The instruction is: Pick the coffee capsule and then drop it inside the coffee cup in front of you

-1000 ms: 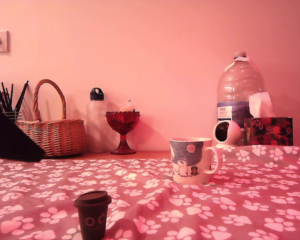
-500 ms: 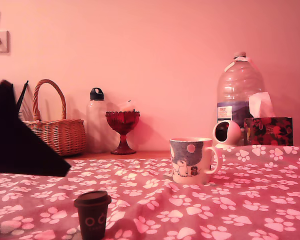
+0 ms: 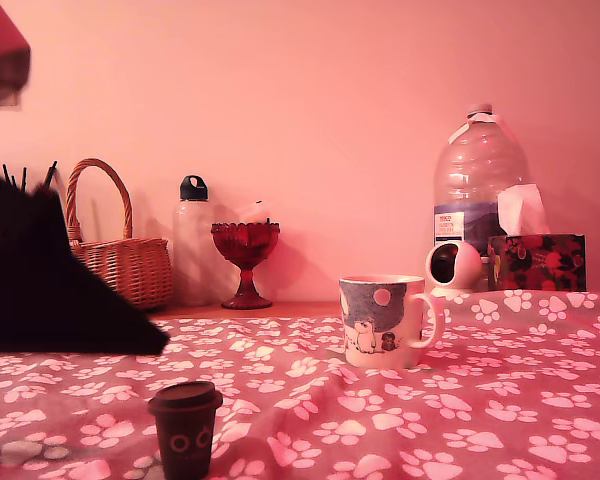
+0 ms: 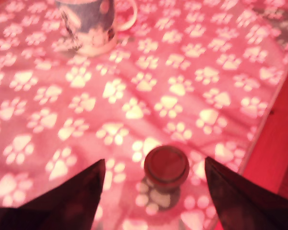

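arm [image 3: 50, 290]: raised | fingers [image 4: 77, 196]: spread wide, gripping nothing

Paw-print tablecloth [image 3: 500, 400] with upright coffee capsule [image 3: 185, 428] near front, coffee cup [image 3: 383, 320] well apart behind.

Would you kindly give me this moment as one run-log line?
phase: approach | hand: open, above the coffee capsule, empty | the coffee cup: upright, apart from capsule | drop: not done

Heavy pink-red cast, dim light; wrist view soft w/ blur, exterior view sharper.
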